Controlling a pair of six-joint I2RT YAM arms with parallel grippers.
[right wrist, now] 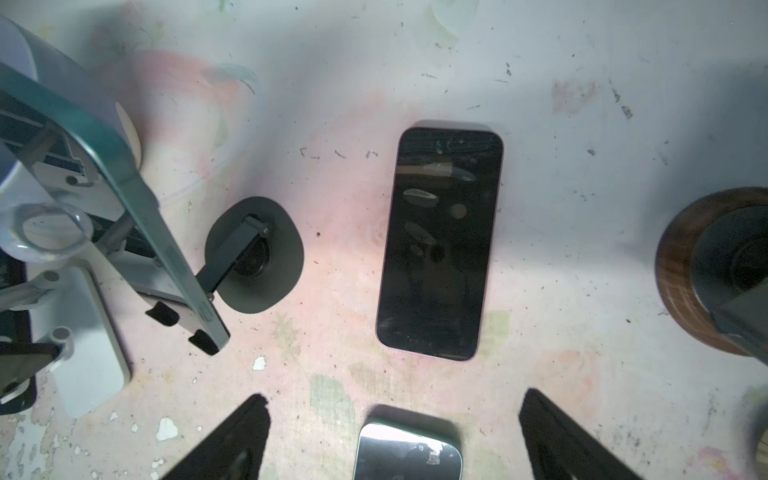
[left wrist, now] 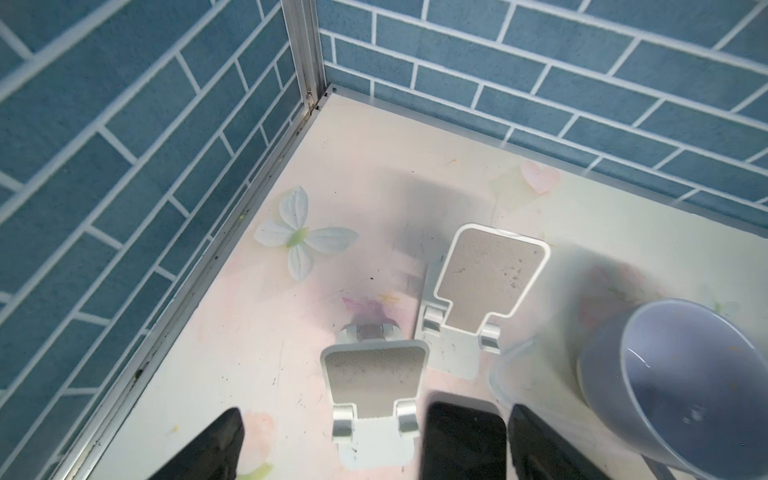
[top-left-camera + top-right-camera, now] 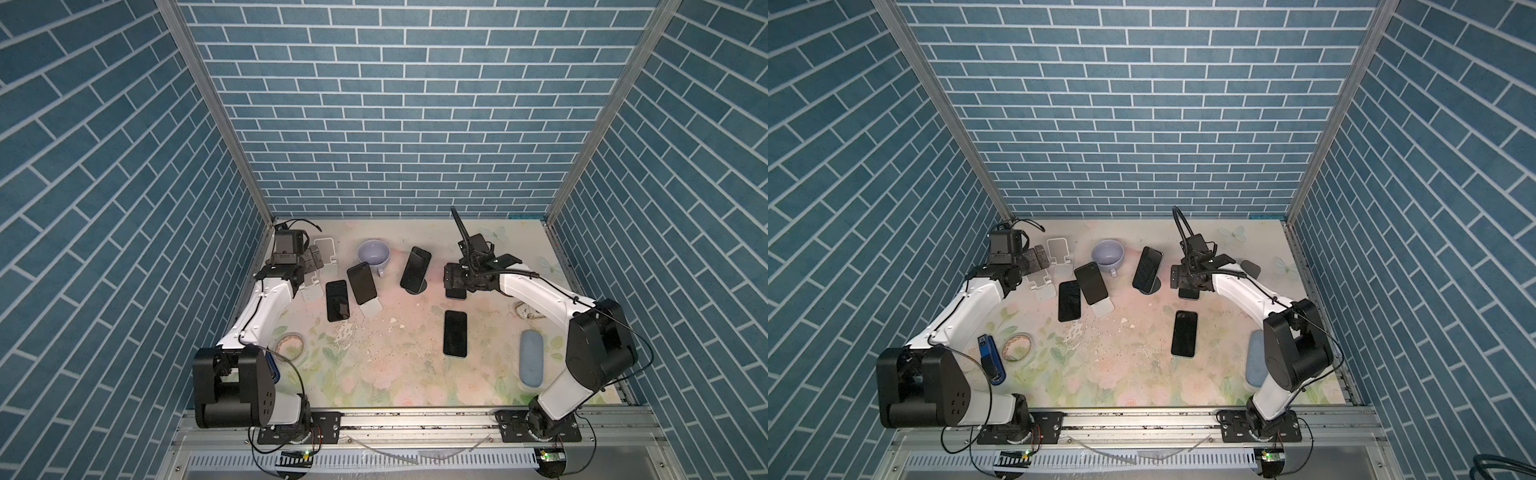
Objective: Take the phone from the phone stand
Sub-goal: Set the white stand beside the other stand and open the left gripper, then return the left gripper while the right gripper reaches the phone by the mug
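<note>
Two dark phones lean on stands in both top views: one (image 3: 360,282) on a white phone stand (image 3: 371,308), the other (image 3: 415,269) on a black round-based stand (image 1: 253,253). My left gripper (image 2: 374,451) is open at the back left, over two bare white stands (image 2: 376,382) (image 2: 490,286), with a flat phone (image 2: 463,440) just inside one finger. My right gripper (image 1: 395,440) is open, held above a flat pink-edged phone (image 1: 440,243), right of the green-edged phone (image 1: 124,199) on the black stand. Neither gripper holds anything.
A lilac mug (image 3: 374,253) stands at the back between the stands. Another flat phone (image 3: 455,333) lies mid-right, and a tape roll (image 3: 291,345) front left. A blue-grey case (image 3: 532,363) and a brown round base (image 1: 685,270) sit on the right. A blue stapler (image 3: 990,357) is by the left arm.
</note>
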